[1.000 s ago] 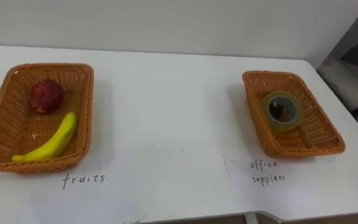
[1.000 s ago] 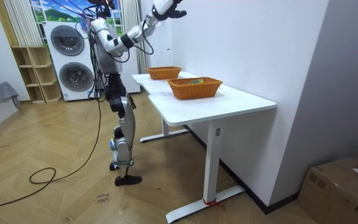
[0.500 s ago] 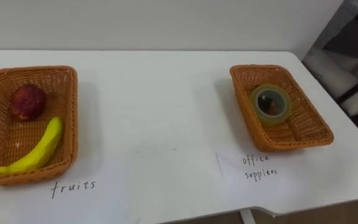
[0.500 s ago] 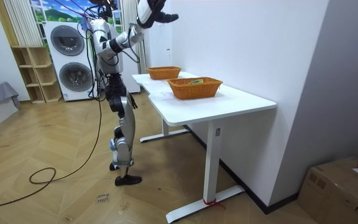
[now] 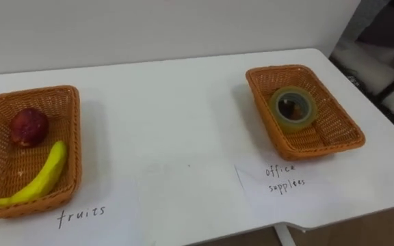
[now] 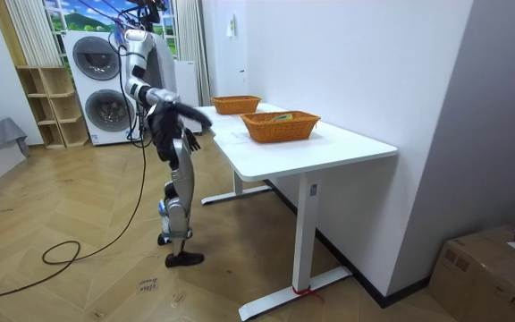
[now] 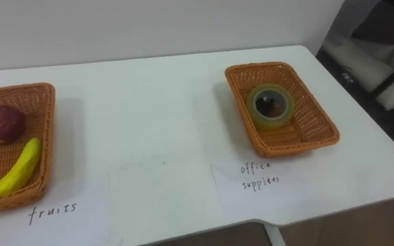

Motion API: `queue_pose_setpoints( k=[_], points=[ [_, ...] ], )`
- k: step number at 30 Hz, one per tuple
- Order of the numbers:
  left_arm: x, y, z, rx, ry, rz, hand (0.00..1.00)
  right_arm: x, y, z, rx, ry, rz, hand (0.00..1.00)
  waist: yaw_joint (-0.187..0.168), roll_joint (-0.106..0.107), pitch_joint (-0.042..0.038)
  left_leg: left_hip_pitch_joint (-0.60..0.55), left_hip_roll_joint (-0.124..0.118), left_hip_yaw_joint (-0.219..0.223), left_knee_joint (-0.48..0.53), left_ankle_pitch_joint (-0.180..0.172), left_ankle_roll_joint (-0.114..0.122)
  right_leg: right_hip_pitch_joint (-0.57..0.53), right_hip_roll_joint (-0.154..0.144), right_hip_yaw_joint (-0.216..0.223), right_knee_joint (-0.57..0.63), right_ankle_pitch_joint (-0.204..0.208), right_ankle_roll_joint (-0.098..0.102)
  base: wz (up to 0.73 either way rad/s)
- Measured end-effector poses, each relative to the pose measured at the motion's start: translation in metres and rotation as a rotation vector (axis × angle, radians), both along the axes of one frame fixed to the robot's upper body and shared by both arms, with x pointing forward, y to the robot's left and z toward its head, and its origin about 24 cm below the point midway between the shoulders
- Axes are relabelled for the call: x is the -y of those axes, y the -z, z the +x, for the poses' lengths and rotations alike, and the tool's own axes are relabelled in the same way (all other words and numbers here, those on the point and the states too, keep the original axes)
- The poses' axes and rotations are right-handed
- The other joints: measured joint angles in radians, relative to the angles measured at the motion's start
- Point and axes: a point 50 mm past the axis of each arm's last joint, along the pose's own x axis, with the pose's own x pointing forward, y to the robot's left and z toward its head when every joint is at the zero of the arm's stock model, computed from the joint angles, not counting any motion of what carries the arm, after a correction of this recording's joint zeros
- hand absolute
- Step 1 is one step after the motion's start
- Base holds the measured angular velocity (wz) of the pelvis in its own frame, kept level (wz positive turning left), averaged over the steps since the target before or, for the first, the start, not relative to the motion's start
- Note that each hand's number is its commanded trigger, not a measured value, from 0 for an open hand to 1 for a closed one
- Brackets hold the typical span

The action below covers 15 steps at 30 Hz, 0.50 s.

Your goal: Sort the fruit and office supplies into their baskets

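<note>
White tabletop [image 5: 183,102]: banana [image 5: 36,179] and red fruit [image 5: 29,127] basketed at nine o'clock, tape [image 5: 293,109] at two; I judge sorting done; right hand [image 6: 186,118] lowered, fingers unreadable.

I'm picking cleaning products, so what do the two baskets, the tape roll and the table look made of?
The fruit basket and the office supplies basket look like woven wicker or rattan, possibly imitation: matte orange-brown strands. The tape roll seems clear plastic tape: a glossy, see-through yellowish ring. The table has a smooth white top, probably laminate.
</note>
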Motion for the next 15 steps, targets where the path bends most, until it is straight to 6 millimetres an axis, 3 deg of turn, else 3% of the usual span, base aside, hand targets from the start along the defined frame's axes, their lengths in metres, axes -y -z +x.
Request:
queue_pose_setpoints(
  k=[6, 15],
  points=[
    [0.003, 0.001, -0.001, 0.008, -0.024, -0.013, 0.0, -0.008, 0.038, -0.038, -0.014, 0.219, 0.2, 0.0, -0.012, 0.006, 0.0002, -0.001, 0.0, 0.001, -0.002, 0.0, -0.001, -0.002, 0.001, 0.001, 0.001, -0.007, 0.0, 0.01],
    [0.002, -0.002, 0.006, 0.049, -0.022, -0.009, 0.0, -0.022, 0.071, -0.082, -0.123, 0.36, 0.335, 0.0, -0.029, 0.013, -0.0037, -0.013, -0.001, 0.001, -0.001, 0.0, -0.001, -0.017, 0.001, 0.002, 0.003, -0.009, 0.0, 0.0]
  ],
)
